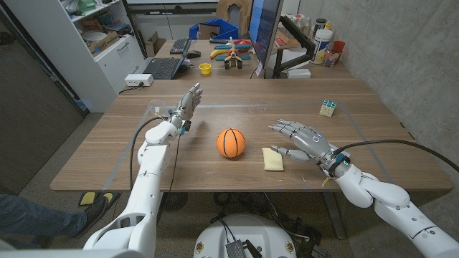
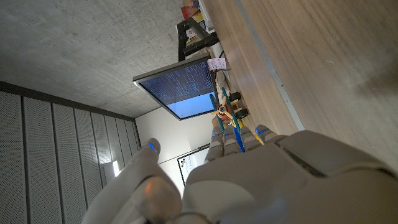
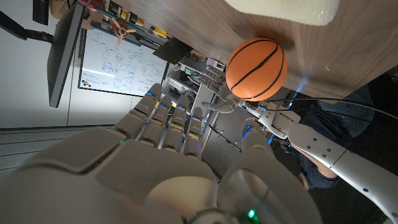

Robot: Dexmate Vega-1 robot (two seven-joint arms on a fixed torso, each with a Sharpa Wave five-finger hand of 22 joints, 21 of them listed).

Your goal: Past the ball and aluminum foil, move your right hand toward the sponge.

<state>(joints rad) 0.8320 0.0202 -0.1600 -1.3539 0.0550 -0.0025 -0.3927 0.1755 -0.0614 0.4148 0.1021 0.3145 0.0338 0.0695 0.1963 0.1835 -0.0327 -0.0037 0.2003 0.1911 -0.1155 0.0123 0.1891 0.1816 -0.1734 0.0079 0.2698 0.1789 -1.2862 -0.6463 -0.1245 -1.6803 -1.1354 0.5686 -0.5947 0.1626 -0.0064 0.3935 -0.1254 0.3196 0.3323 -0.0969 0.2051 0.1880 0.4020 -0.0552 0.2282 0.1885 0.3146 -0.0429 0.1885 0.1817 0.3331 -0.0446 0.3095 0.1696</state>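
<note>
The sponge (image 1: pixel 272 159) lies on the wooden table (image 1: pixel 373 154) just right of the ball (image 1: pixel 231 142), with the right hand (image 1: pixel 305 138) spread and empty beside it. The left hand (image 1: pixel 188 103) holds nothing, fingers straight. A cube (image 1: pixel 328 107) sits farther back; desks and a monitor (image 1: pixel 264 32) stand behind.

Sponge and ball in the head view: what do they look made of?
Sponge: looks like soft foam, pale yellow, matte, with rounded edges. Ball: probably rubber, orange with black seams like a small basketball, slight sheen. Neither material is certain from looks alone.
</note>
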